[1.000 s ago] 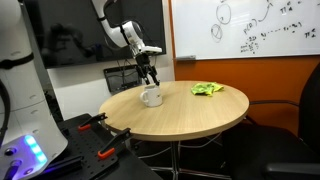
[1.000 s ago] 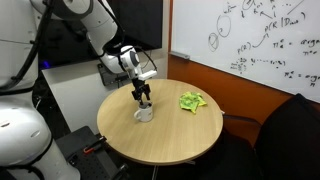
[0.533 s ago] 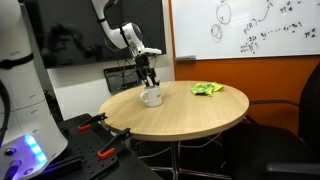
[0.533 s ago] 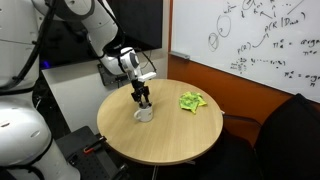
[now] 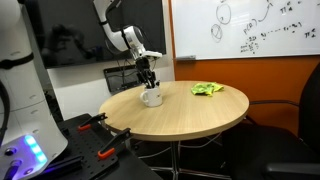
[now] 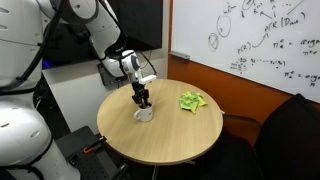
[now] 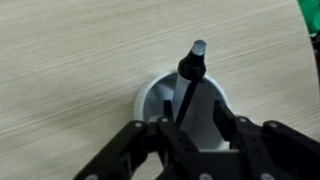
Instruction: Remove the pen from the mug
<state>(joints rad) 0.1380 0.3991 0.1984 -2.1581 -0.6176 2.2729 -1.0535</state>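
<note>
A white mug [image 5: 151,98] stands on the round wooden table [image 5: 190,115]; it also shows in the other exterior view [image 6: 144,114]. In the wrist view the mug [image 7: 150,95] holds a black pen [image 7: 190,65] that leans out over the rim. My gripper [image 7: 194,104] is right above the mug in both exterior views [image 5: 150,84] [image 6: 144,100]. Its jaws are open and reach into the mug's mouth. The pen's shaft passes between the fingers, nearer one finger [image 7: 168,108], and neither finger presses on it.
A crumpled green cloth [image 5: 207,89] [image 6: 191,101] lies on the table beyond the mug. A dark chair [image 6: 285,135] stands by the table's right side. Red-handled tools [image 5: 100,125] lie on a black surface near the table edge. A whiteboard [image 5: 250,28] hangs behind.
The wrist has moved down a little above the mug. The mug and pen have not moved and the jaws are closing.
</note>
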